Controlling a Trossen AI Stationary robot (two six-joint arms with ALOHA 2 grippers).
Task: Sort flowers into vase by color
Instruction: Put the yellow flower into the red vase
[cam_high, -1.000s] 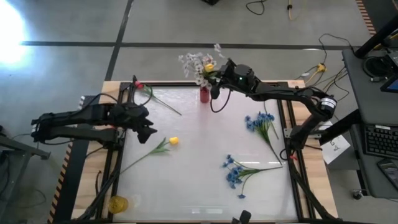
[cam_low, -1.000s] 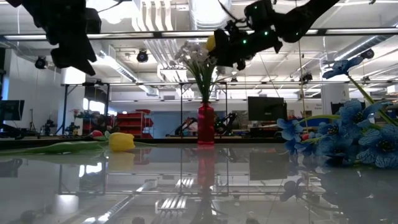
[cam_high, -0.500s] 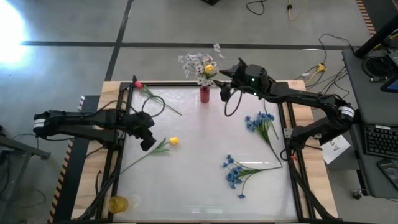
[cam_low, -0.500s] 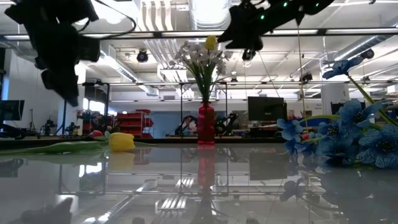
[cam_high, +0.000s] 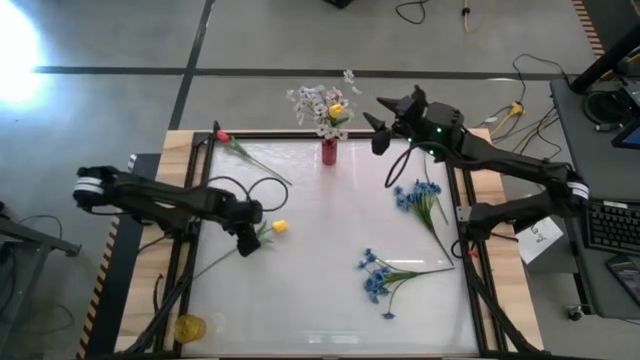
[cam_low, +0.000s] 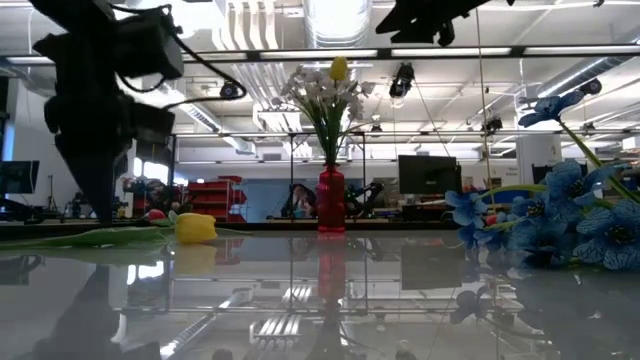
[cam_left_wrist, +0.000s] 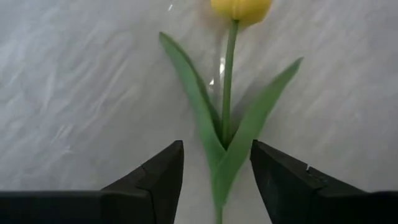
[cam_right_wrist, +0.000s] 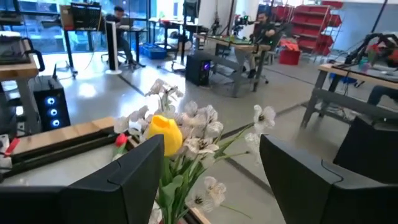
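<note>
A yellow tulip (cam_high: 279, 227) lies flat on the white table, its green stem (cam_left_wrist: 227, 74) running toward the near left. My left gripper (cam_high: 246, 240) (cam_left_wrist: 216, 180) is open and low over it, one finger on either side of the stem and leaves, touching nothing that I can see. A red vase (cam_high: 329, 152) (cam_low: 331, 201) stands at the far edge and holds white sprays (cam_right_wrist: 196, 130) and a yellow bud (cam_right_wrist: 164, 134). My right gripper (cam_high: 385, 122) (cam_right_wrist: 211, 180) is open and empty, high and to the right of the vase.
Two blue clusters (cam_high: 415, 196) (cam_high: 374, 274) lie on the right half of the table. A pink-red bud (cam_high: 222, 136) with its stem lies at the far left corner. A yellow vase (cam_high: 188, 326) stands by the near left corner. Free table surface lies in the middle.
My left gripper has moved toward the table's near right and come down over the yellow tulip's stem. My right gripper has drawn back from the vase toward the right and risen; the yellow bud stays standing among the white sprays.
</note>
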